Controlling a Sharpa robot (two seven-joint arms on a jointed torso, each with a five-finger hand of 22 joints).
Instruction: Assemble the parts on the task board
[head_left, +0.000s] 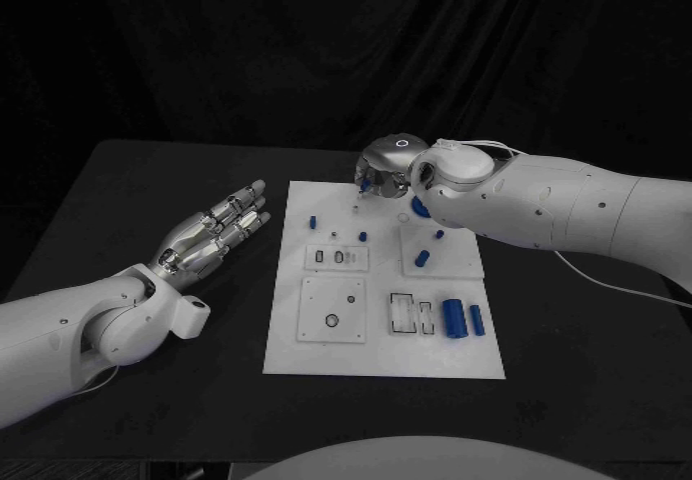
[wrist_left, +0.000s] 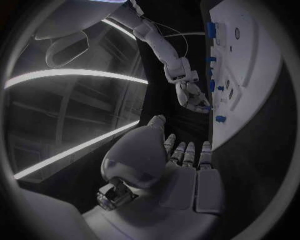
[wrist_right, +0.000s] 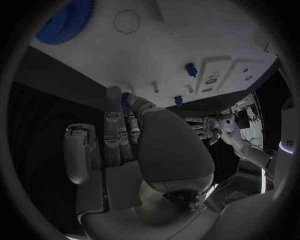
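Note:
The white task board (head_left: 382, 345) lies in the middle of the table. My right hand (head_left: 379, 178) hovers over the board's far edge, and its thumb and fingers pinch a small blue part (wrist_right: 126, 100). A blue gear (head_left: 418, 207) lies just beside that hand, also seen as the gear (wrist_right: 62, 20) in the right wrist view. My left hand (head_left: 216, 230) is held flat to the left of the board, fingers stretched out and apart, holding nothing. In the left wrist view the left hand (wrist_left: 181, 165) points toward the right hand (wrist_left: 194, 97).
Small blue pegs (head_left: 310, 222) (head_left: 423, 258) stand on the board's far half. Two blue cylinders (head_left: 453, 317) lie near its right edge beside white inserts (head_left: 410, 314). A square plate with a hole (head_left: 332, 310) sits at the near left.

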